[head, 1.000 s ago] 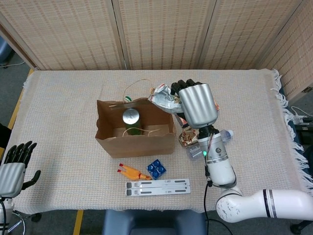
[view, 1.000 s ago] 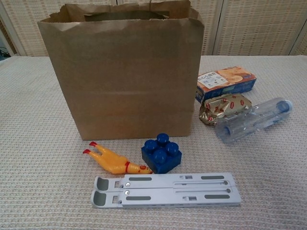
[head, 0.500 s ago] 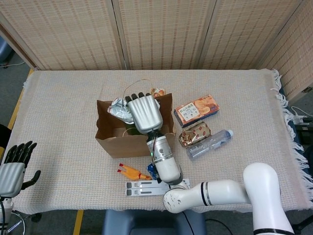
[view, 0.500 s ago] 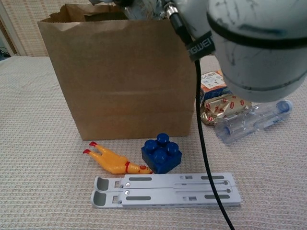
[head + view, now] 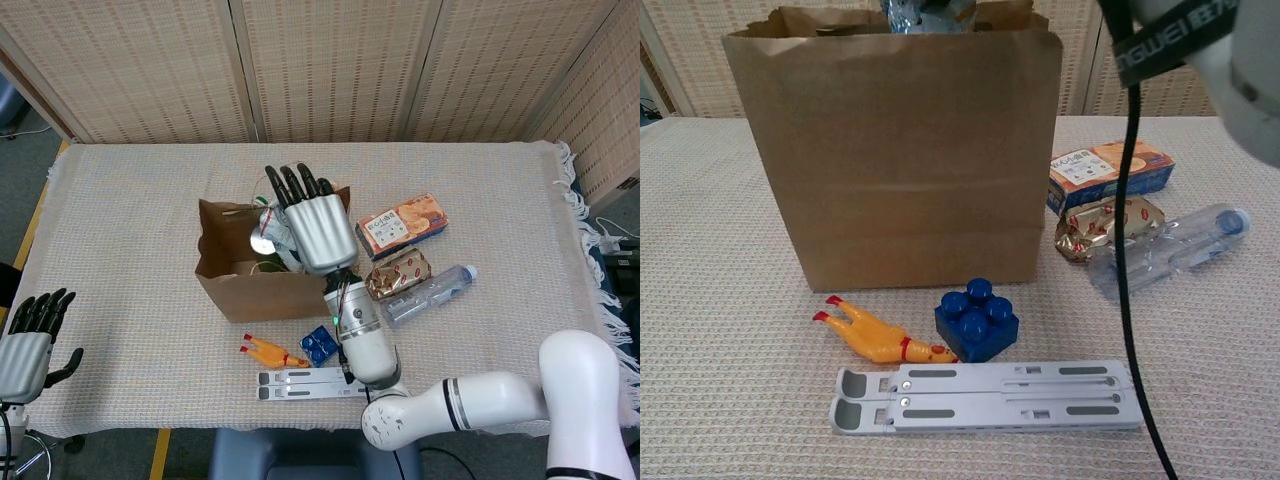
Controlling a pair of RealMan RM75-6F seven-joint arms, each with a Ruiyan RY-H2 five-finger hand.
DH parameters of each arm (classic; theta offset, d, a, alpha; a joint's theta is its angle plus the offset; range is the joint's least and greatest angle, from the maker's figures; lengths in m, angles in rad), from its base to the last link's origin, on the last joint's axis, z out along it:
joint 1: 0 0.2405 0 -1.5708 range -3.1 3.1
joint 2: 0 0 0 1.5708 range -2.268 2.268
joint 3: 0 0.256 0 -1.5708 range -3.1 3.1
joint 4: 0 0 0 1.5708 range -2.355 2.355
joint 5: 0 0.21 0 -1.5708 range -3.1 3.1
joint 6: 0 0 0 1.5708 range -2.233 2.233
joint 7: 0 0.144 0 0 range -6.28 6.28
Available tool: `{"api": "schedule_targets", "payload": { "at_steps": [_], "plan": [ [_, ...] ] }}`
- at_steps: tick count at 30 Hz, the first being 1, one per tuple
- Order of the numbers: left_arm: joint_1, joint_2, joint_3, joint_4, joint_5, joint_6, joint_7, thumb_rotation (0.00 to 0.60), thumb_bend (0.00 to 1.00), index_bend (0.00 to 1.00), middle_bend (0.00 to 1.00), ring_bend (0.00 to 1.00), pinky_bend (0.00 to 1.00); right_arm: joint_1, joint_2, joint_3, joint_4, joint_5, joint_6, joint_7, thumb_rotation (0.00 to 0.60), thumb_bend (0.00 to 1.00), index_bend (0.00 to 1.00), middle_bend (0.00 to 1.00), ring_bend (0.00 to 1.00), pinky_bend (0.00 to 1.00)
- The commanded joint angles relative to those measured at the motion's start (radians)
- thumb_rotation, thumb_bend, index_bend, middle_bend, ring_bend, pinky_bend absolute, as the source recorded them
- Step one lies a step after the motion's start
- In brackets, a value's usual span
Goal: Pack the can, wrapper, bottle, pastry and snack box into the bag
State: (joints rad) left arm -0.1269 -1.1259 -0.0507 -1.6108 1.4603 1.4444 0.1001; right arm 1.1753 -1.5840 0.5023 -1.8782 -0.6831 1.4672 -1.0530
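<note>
Nearest the robot on the woven beige worktop [image 5: 130, 250] lie a grey folding stand [image 5: 985, 397], a yellow rubber chicken toy [image 5: 875, 337] and a blue knobbed building block [image 5: 977, 319], none of them part of the packing. Just beyond stands the brown paper bag [image 5: 905, 160], upright, its mouth open. The step in hand appears to be dropping the crinkled silver wrapper [image 5: 925, 13] into it: the wrapper pokes up at the bag's rim beside the silver-topped can [image 5: 262, 245] already inside, so the right hand [image 5: 315, 225] should let it fall clear, then lift straight up without snagging the paper edge or tipping the bag. That hand hovers over the bag's mouth with fingers spread and straight, seemingly released and gripping nothing. To the bag's right wait the gold foil-wrapped pastry [image 5: 1108, 226], the clear plastic bottle [image 5: 1165, 250] on its side touching the pastry, and behind them the orange snack box [image 5: 1110, 173]. The left hand [image 5: 28, 340] hovers over the worktop's near-left corner, fingers loosely apart, holding nothing.
</note>
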Motion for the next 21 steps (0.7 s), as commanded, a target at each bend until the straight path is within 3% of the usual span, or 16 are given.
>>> {"api": "schedule_targets", "payload": {
  "at_steps": [1,5,9,14,21],
  "plan": [
    [0.001,-0.002,0.0,-0.001,-0.001,0.002,0.005,0.6,0.36,0.0,0.0,0.0,0.0,-0.1,0.14,-0.023,-0.14,-0.058,0.043,0.039,0.6,0.05,0.0,0.11,0.07,0.27],
    [0.002,-0.005,-0.002,-0.005,-0.004,0.005,0.021,0.6,0.36,0.0,0.0,0.0,0.0,-0.197,0.256,-0.039,-0.221,-0.049,0.049,0.107,0.6,0.04,0.0,0.11,0.07,0.27],
    [0.002,-0.009,-0.004,-0.009,-0.007,0.008,0.037,0.6,0.36,0.0,0.0,0.0,0.0,-0.244,0.317,-0.046,-0.23,-0.03,0.014,0.173,0.6,0.05,0.0,0.11,0.07,0.26],
    [0.003,-0.012,-0.006,-0.01,-0.011,0.01,0.042,0.6,0.36,0.0,0.0,0.0,0.0,-0.241,0.312,-0.069,-0.207,-0.034,-0.018,0.194,0.6,0.05,0.0,0.11,0.07,0.26],
    [0.002,-0.008,-0.004,-0.009,-0.008,0.006,0.029,0.6,0.36,0.0,0.0,0.0,0.0,-0.189,0.23,-0.086,-0.152,-0.025,-0.03,0.17,0.6,0.04,0.0,0.11,0.07,0.26]
  ]
}}
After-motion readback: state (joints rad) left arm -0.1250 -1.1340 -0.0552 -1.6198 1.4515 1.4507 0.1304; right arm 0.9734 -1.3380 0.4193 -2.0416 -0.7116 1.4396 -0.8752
